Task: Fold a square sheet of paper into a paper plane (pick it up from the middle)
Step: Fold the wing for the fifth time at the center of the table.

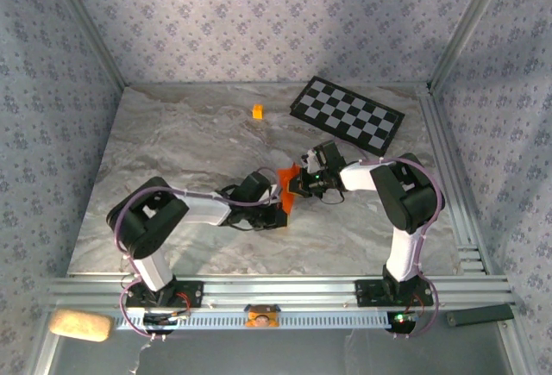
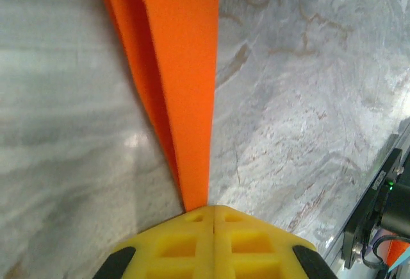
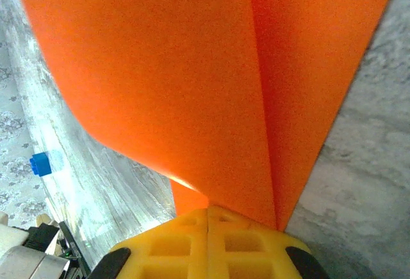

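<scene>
Where the two arms meet over the middle of the counter (image 1: pixel 172 146), the orange paper (image 1: pixel 287 177) sits between them, folded and standing roughly on edge. It appears to be raised off the surface, though the top view is too small to confirm this.

In the left wrist view the paper tapers to a narrow point with a lengthwise fold. That point enters the left gripper (image 2: pixel 213 213), whose yellow fingertips are pressed together on it. In the right wrist view a broad creased panel of the paper runs down into the right gripper (image 3: pixel 208 213), which is likewise clamped on the paper with no gap between its fingertips. Both grippers therefore hold the same piece from opposite sides.

Toward the far edge of the counter, well apart from the paper, lie a small orange-yellow cube (image 1: pixel 257 111) and a black-and-white checkered board (image 1: pixel 347 114).
</scene>
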Available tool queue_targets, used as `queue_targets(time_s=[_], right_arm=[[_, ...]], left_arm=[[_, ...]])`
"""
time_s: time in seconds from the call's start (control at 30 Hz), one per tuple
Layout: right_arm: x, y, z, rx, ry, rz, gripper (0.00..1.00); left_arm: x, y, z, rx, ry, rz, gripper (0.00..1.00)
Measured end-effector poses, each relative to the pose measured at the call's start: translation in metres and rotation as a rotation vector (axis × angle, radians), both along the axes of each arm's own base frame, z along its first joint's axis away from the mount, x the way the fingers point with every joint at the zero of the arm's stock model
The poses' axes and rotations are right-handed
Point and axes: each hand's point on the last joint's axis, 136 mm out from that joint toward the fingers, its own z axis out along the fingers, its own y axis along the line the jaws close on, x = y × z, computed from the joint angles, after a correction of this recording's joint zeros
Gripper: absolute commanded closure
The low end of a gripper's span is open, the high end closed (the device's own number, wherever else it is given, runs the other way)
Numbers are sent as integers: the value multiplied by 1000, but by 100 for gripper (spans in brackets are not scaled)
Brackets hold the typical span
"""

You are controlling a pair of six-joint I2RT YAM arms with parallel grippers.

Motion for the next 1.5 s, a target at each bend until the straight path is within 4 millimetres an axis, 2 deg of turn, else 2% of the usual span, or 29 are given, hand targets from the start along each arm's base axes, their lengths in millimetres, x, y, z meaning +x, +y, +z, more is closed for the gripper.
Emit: queue_targets(time_s=[0.13,0.23,0.33,0.47,0.7,0.9,1.5], right_arm=[[0,0,0,0,-1,0,94],[0,0,0,-1,-1,-1,94],[-1,-1,0,-2,-5,-7,94],[-5,-3,1,-3,1,-25,94],[-12,-5,1,-7,13,-77,95],[-15,-4,1,-6,20,-115,95],[-16,-4,1,-15,24,-143,95]], left_arm=[[-16,6,0,9,35,-28,96],[-19,7,12,-10,26,-33,95],[-12,5,36,-61,-21,-23,95],[4,11,53,-92,-68,25,96],[44,29,58,-97,-93,164,96],[61,16,63,-115,-101,179,97],[71,0,41,-121,-48,197,99]])
